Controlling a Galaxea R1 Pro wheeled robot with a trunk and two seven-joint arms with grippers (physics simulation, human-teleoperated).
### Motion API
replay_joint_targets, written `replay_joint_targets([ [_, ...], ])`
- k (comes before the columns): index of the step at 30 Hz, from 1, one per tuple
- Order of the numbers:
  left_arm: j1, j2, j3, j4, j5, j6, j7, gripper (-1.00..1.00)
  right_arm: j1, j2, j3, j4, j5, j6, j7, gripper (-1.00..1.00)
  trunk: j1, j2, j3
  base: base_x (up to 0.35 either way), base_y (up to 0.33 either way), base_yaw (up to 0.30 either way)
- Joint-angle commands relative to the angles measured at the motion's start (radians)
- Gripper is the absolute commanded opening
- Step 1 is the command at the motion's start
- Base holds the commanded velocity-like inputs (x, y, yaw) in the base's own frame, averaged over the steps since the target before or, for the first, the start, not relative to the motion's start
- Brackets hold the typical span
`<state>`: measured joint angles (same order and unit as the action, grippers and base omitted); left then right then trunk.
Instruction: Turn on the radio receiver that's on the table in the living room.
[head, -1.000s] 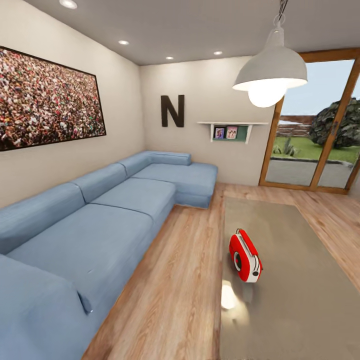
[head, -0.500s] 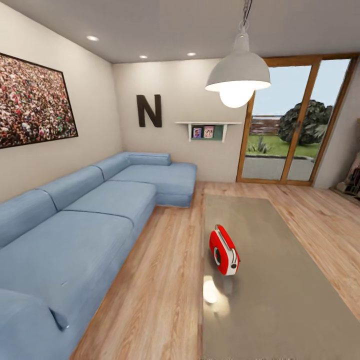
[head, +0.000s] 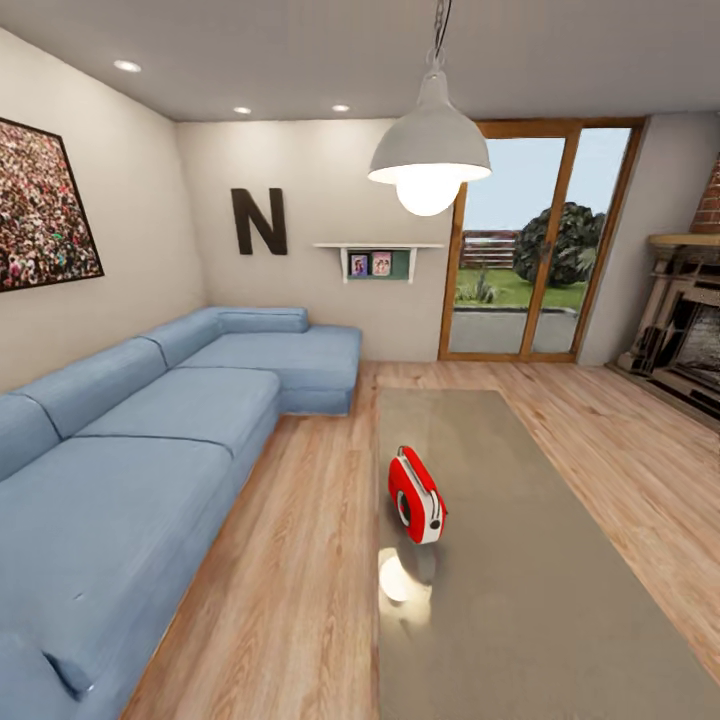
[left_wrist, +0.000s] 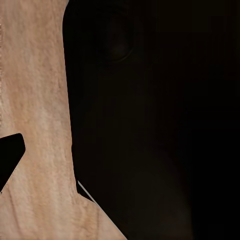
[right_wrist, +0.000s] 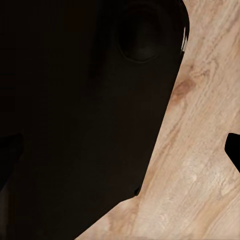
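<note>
While the head camera is looking across the living room, the table (head: 560, 600) is filling the lower right of the frame, and the radio receiver (head: 416, 495) is standing upright on it near its left edge, dial end facing the camera, just beyond a bright lamp reflection (head: 395, 578). The blue sectional sofa (head: 150, 440) is running along the left. Farther back, the pendant lamp (head: 430, 150) is hanging at upper centre before the glass doors (head: 530, 245); the fireplace (head: 685, 320) is sitting at right. In both wrist views a dark body is blocking most of the wood floor (left_wrist: 35, 100), so neither gripper's jaw state can be told.
</note>
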<state>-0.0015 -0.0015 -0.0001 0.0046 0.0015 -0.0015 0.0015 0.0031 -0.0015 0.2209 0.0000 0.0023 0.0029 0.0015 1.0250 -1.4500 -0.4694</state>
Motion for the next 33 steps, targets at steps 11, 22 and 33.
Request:
replay_joint_targets([
  [11, 0.0, 0.0, 0.0, 0.0, 0.0, 0.0, 0.0, 1.0, 0.0, 0.0, 0.0, 0.0, 0.0, 0.0, 0.0, 1.0, 0.0, 0.0, 0.0, 0.224, 0.202, -0.006],
  [22, 0.0, 0.0, -0.001, 0.0, 0.0, 0.0, 0.0, 1.0, 0.0, 0.0, 0.0, 0.0, -0.002, -0.001, 0.0, 1.0, 0.0, 0.0, 0.0, 0.258, 0.201, -0.007],
  [33, 0.0, 0.0, -0.001, 0.0, 0.0, 0.0, 0.0, 1.0, 0.0, 0.0, 0.0, 0.0, -0.004, 0.0, 0.0, 1.0, 0.0, 0.0, 0.0, 0.246, 0.022, -0.238],
])
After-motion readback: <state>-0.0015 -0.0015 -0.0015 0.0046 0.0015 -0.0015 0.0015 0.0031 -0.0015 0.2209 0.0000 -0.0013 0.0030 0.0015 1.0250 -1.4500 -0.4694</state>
